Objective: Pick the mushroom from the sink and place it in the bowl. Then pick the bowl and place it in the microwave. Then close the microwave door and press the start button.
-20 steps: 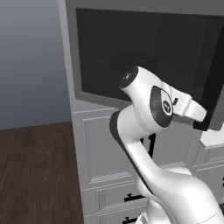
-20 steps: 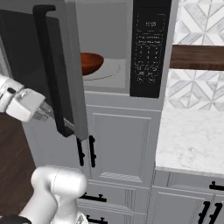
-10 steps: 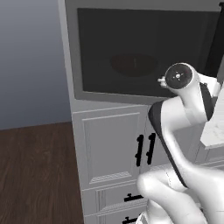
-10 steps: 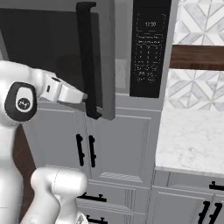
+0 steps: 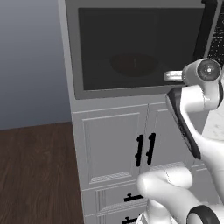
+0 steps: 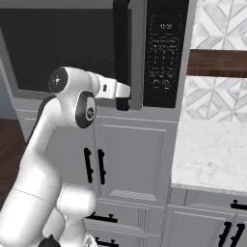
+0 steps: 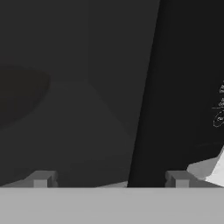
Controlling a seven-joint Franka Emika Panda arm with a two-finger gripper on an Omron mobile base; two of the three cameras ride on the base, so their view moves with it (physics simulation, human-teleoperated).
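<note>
We face a grey cabinet wall (image 5: pixel 113 148) over a dark wood floor (image 5: pixel 35 175), with a marble worktop (image 6: pixel 212 149) at the right. The microwave (image 6: pixel 96 48) sits built in above the cupboards, the microwave door (image 5: pixel 135 48) nearly shut but still slightly ajar, and the bowl (image 5: pixel 133 64) shows dimly through the tinted window. Our arm rises, bends at the elbow and reaches level toward the door's black bar handle (image 6: pixel 121 48). The pincer (image 7: pixel 109 178) stands with its tips wide apart, straddling the handle's lower end, gripping nothing. Right of it is the black control panel (image 6: pixel 164 53).
</note>
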